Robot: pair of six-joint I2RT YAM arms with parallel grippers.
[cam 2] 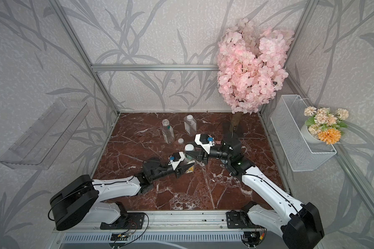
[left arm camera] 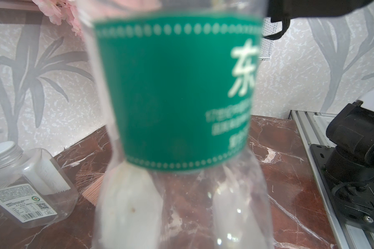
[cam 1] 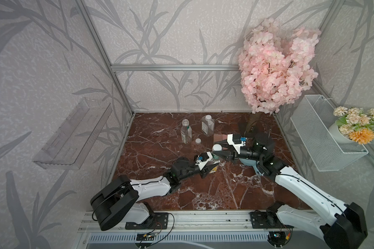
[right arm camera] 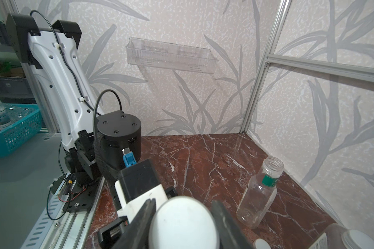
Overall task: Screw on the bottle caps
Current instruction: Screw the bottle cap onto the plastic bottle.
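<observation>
My left gripper (cam 1: 209, 167) is shut on a round clear bottle (left arm camera: 177, 97) with a green label, held upright near the table's middle. In the left wrist view its white pads (left arm camera: 127, 204) show blurred through the plastic. My right gripper (right arm camera: 182, 226) is shut on a white bottle cap (cam 1: 217, 147), which sits right above that bottle's neck; the neck itself is hidden. Behind, in both top views, another round bottle (cam 1: 186, 132) (cam 2: 167, 132) stands open, with a loose cap (cam 1: 198, 141) (cam 2: 180, 141) beside it. A squarer bottle (cam 1: 208, 126) wears its cap.
A pink comb-like brush (cam 1: 219, 137) lies just behind my right gripper. A pink blossom tree (cam 1: 274, 71) fills the back right corner. A white wire basket (cam 1: 324, 138) with a flower pot hangs on the right wall, and a clear shelf (cam 1: 73, 133) on the left wall.
</observation>
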